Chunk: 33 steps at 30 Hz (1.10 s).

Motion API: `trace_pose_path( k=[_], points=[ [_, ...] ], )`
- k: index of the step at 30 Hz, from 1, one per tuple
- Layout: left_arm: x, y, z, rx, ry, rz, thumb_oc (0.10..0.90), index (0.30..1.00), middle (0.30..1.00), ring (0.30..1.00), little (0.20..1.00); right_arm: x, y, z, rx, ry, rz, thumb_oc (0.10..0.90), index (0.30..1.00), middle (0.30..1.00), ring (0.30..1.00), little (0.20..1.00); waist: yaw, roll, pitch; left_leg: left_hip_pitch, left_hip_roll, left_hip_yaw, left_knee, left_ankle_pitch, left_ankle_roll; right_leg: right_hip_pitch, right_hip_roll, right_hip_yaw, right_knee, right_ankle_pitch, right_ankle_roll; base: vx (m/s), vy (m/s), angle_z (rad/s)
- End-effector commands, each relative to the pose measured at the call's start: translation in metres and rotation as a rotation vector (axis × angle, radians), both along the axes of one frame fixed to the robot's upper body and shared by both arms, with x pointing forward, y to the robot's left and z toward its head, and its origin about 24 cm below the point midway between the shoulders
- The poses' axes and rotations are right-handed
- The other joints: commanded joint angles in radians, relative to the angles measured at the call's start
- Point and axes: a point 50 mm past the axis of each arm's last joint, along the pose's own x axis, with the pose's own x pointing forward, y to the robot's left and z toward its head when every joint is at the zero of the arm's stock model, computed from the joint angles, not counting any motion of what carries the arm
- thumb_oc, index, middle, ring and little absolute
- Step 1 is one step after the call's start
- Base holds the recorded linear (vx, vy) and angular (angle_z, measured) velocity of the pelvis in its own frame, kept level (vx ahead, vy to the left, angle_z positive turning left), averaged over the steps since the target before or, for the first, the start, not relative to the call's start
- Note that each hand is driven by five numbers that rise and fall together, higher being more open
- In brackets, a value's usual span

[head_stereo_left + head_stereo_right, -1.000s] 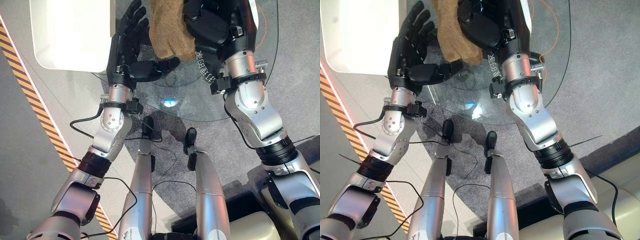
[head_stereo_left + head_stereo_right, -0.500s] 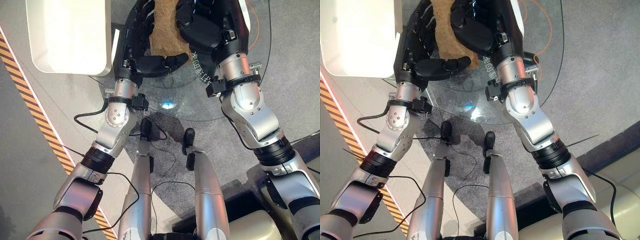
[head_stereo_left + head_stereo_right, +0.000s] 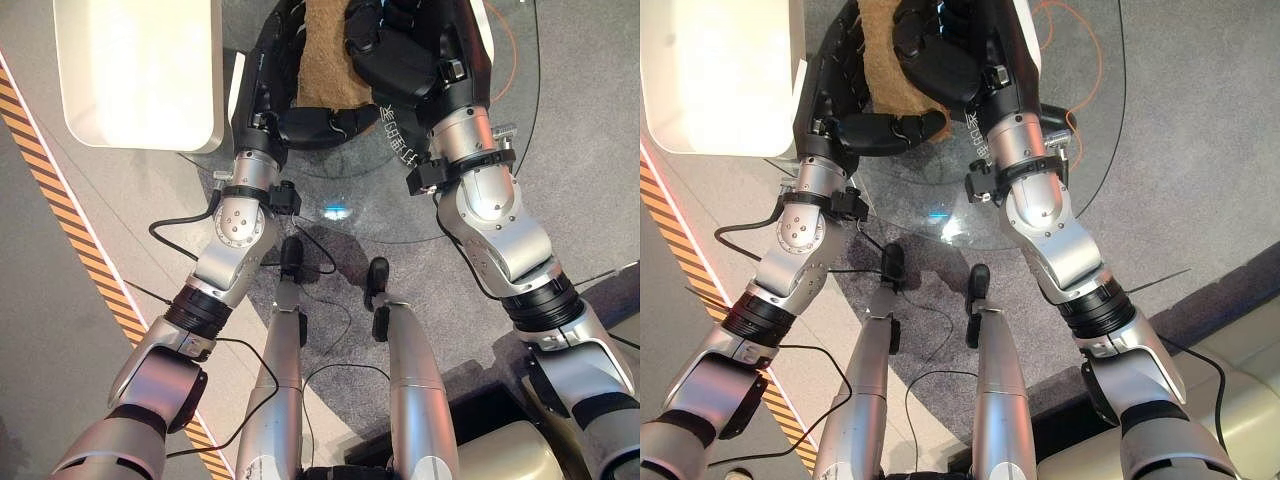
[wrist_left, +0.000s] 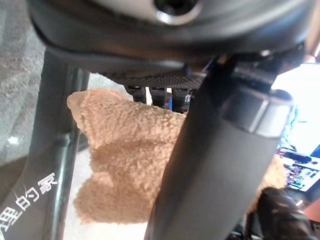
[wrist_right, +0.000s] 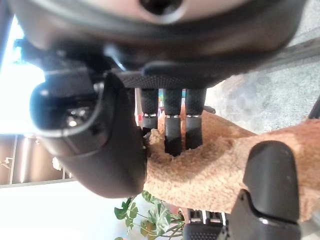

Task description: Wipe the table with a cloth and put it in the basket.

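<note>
While the right hand grips the cloth [image 3: 330, 55] | left hand [image 3: 285, 95] | right hand [image 3: 400, 50] | basket [image 3: 140, 70] beside.

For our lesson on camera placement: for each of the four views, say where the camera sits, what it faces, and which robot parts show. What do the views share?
Left eye view: on the head, looking down at the glass table; both arms, left hand, right hand.
Right eye view: beside it, same scene, white basket.
Left wrist view: along the left thumb at the cloth.
Right wrist view: along the right hand's fingers curled into the cloth.
Shared: the brown cloth, held in the right hand.
</note>
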Motion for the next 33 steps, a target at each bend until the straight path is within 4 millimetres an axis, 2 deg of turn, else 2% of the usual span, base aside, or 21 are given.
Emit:
trace_pose_path(
  k=[1, 21, 23, 25, 26, 27, 28, 33],
  points=[
    [-0.019, -0.022, 0.055, -0.007, -0.255, -0.073, 0.800, 0.900, 0.900, 0.900, 0.900, -0.089, 0.027, 0.094, 0.104, -0.534, 0.324, 0.100, 0.300, 0.300, 0.300, 0.200, 0.005, -0.044, -0.026, 0.080, -0.067, 0.130, 0.099, -0.141, 0.107, 0.117, 0.078, -0.006, -0.236, 0.142, 0.030, 0.00, 0.000, 0.00],
    [-0.015, -0.018, 0.052, -0.008, -0.255, -0.044, 0.800, 0.900, 0.900, 0.900, 0.900, -0.096, 0.034, 0.095, 0.093, -0.532, 0.399, 0.100, 0.300, 0.300, 0.300, 0.200, 0.007, -0.048, -0.026, 0.072, -0.062, 0.126, 0.112, -0.144, 0.104, 0.114, 0.080, -0.001, -0.223, 0.135, 0.026, 0.00, 0.000, 0.00],
    [-0.015, -0.019, 0.051, -0.008, -0.257, -0.045, 0.696, 0.811, 0.811, 0.811, 0.796, -0.096, 0.034, 0.094, 0.093, -0.532, 0.404, 0.100, 0.300, 0.300, 0.300, 0.200, 0.007, -0.048, -0.026, 0.070, -0.062, 0.125, 0.113, -0.144, 0.104, 0.112, 0.079, -0.002, -0.222, 0.134, 0.026, 0.00, 0.000, 0.00],
    [-0.015, -0.019, 0.052, -0.010, -0.261, -0.048, 0.402, 0.559, 0.559, 0.559, 0.502, -0.096, 0.035, 0.094, 0.093, -0.528, 0.417, 0.100, 0.300, 0.300, 0.300, 0.200, 0.007, -0.048, -0.026, 0.069, -0.062, 0.125, 0.114, -0.144, 0.104, 0.110, 0.080, -0.002, -0.220, 0.134, 0.026, 0.00, 0.000, 0.00],
    [-0.015, -0.019, 0.052, -0.010, -0.263, -0.047, 0.298, 0.469, 0.469, 0.469, 0.398, -0.096, 0.036, 0.094, 0.092, -0.527, 0.420, 0.100, 0.300, 0.300, 0.300, 0.200, 0.007, -0.048, -0.026, 0.069, -0.062, 0.124, 0.114, -0.144, 0.104, 0.110, 0.080, -0.002, -0.220, 0.134, 0.026, 0.00, 0.000, 0.00],
    [-0.015, -0.019, 0.052, -0.010, -0.265, -0.047, 0.251, 0.429, 0.429, 0.429, 0.351, -0.096, 0.036, 0.093, 0.091, -0.527, 0.423, 0.100, 0.300, 0.300, 0.300, 0.200, 0.007, -0.049, -0.026, 0.069, -0.061, 0.124, 0.114, -0.144, 0.103, 0.110, 0.080, -0.001, -0.220, 0.134, 0.027, 0.00, 0.000, 0.00],
    [-0.015, -0.020, 0.052, -0.013, -0.267, -0.051, 0.100, 0.300, 0.300, 0.300, 0.200, -0.097, 0.037, 0.094, 0.090, -0.527, 0.426, 0.100, 0.300, 0.300, 0.300, 0.200, 0.006, -0.048, -0.026, 0.068, -0.061, 0.124, 0.114, -0.144, 0.103, 0.110, 0.081, -0.001, -0.220, 0.134, 0.026, 0.00, 0.000, 0.00],
    [-0.016, -0.022, 0.053, -0.013, -0.271, -0.059, 0.100, 0.300, 0.300, 0.300, 0.200, -0.097, 0.038, 0.092, 0.089, -0.521, 0.442, 0.100, 0.300, 0.300, 0.300, 0.200, 0.004, -0.049, -0.026, 0.063, -0.061, 0.124, 0.119, -0.145, 0.102, 0.107, 0.083, 0.003, -0.218, 0.133, 0.026, 0.00, 0.000, 0.00]
  ],
)
